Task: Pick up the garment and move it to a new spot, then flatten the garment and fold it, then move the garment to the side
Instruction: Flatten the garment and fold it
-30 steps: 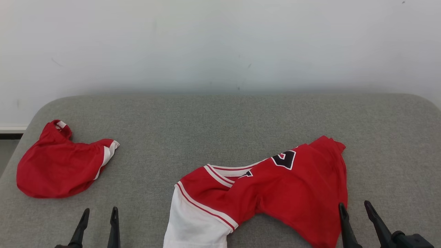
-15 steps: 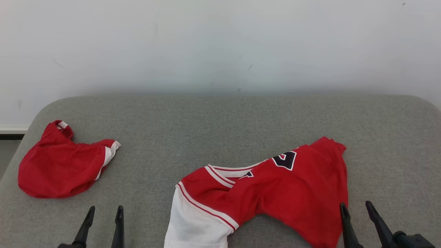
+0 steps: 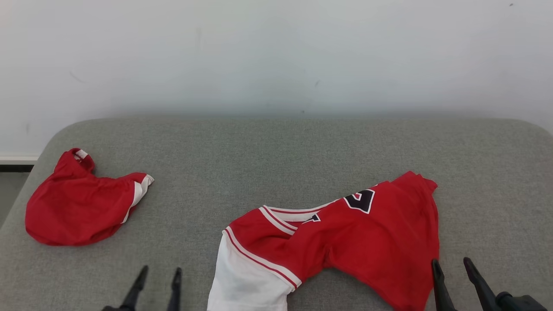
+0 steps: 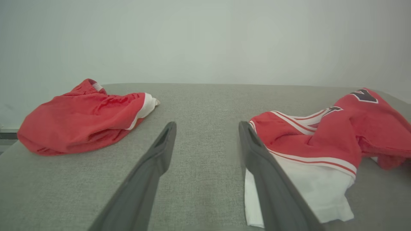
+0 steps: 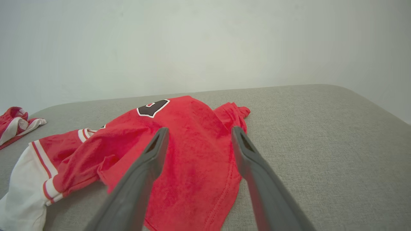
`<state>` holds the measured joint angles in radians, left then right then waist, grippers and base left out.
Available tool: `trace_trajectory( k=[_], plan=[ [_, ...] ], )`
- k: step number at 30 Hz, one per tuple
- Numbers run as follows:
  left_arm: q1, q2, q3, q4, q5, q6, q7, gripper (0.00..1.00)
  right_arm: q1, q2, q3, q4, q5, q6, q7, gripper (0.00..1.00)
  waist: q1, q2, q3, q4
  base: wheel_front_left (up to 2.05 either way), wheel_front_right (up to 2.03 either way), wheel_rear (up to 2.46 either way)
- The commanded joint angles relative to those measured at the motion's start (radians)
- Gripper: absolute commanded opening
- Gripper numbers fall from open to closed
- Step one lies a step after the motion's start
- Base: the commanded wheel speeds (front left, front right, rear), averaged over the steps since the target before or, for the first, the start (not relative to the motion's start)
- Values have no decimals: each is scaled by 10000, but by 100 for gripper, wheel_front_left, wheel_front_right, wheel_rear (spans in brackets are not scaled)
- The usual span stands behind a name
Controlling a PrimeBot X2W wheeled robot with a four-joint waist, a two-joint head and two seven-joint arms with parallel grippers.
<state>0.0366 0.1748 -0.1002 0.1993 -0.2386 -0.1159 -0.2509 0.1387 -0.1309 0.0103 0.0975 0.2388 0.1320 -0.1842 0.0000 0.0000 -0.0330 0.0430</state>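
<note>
From the head we see the red jersey (image 3: 367, 233) crumpled on the grey tabletop (image 3: 276, 151), between our left tool (image 3: 160, 271) and right tool (image 3: 450, 262), both wide open, empty. Left wrist: its white sleeve lies just beside one finger. Right wrist: fingers above its red hem

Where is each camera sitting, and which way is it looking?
Head view: on the robot's head, looking forward and down at the grey padded surface, the jersey in front and the small red garment at left; left gripper and right gripper poke up at the bottom.
Left wrist view: on the left wrist, low, looking along its open gripper toward the wall, between both garments.
Right wrist view: on the right wrist, looking along its open gripper over the jersey.
Shared: all three show both garments.
</note>
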Motion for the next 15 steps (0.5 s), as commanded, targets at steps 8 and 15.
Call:
trace_trajectory(
  k=[8,15],
  plan=[
    [-335,-233,-1343,887,-188,-139,338,100,13,-93,38,1010,123,-27,152,100,0,0,236,24,0,0,0],
    [-996,-352,-2221,2547,-445,-140,245,100,-397,9,324,2470,283,-27,-53,100,0,0,561,-29,0,0,0]
  ],
)
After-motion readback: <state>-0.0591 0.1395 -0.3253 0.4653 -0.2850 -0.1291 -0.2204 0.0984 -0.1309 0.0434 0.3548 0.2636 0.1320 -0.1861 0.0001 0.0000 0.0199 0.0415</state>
